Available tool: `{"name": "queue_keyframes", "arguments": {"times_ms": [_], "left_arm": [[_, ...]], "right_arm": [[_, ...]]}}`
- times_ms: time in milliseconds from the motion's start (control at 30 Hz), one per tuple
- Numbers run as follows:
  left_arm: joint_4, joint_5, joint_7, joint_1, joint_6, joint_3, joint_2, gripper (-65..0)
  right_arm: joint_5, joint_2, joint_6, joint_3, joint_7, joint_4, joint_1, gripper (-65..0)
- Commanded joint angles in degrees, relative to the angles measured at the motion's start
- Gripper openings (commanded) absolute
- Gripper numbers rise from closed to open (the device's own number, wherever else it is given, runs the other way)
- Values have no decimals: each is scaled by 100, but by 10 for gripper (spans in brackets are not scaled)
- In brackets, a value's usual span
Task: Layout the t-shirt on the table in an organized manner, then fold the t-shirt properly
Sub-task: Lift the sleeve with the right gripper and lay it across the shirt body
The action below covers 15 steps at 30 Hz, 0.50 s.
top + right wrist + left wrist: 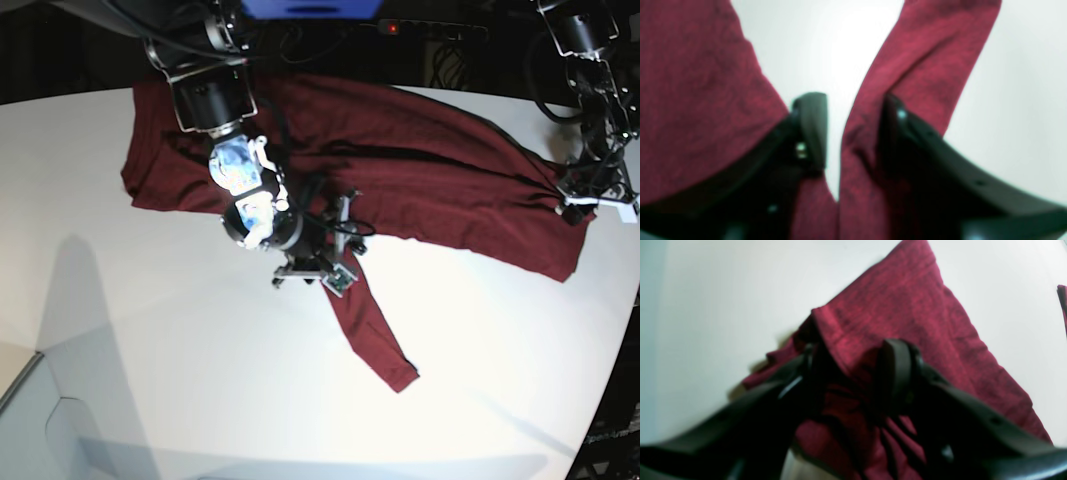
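Note:
The dark red t-shirt (400, 150) lies spread across the back of the white table (200, 350), with one long sleeve (375, 330) trailing toward the front. My right gripper (325, 270) is down at the top of that sleeve. In the right wrist view its jaws (850, 103) stand apart around the sleeve (923, 60); the cloth touches one finger (893, 110) and white table shows beside the other. My left gripper (580, 200) is at the shirt's right corner, where the cloth pulls taut. In the left wrist view its fingers stand apart over a bunched fold of fabric (900, 300).
The table's curved edge runs close behind the left arm at the far right (625, 290). A grey floor corner (40, 420) shows at the bottom left. Dark equipment and a power strip with a red light (392, 27) stand behind the table.

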Motion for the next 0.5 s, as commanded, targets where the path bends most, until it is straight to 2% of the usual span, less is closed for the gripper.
{"name": "queue_keyframes", "arguments": {"times_ms": [0, 133, 333, 467], "left_arm": [[46, 2, 124, -38, 21, -2, -51, -388], [46, 2, 124, -38, 21, -11, -51, -388], [108, -42, 124, -21, 21, -20, -51, -388], [108, -50, 124, -21, 21, -20, -51, -388]], "right_arm": [[-1, -39, 14, -14, -87, -58, 143, -490], [8, -39, 14, -14, -87, -208, 187, -650], [8, -39, 14, -14, -131, 495, 108, -650], [25, -47, 14, -32, -131, 1392, -182, -650]]}}
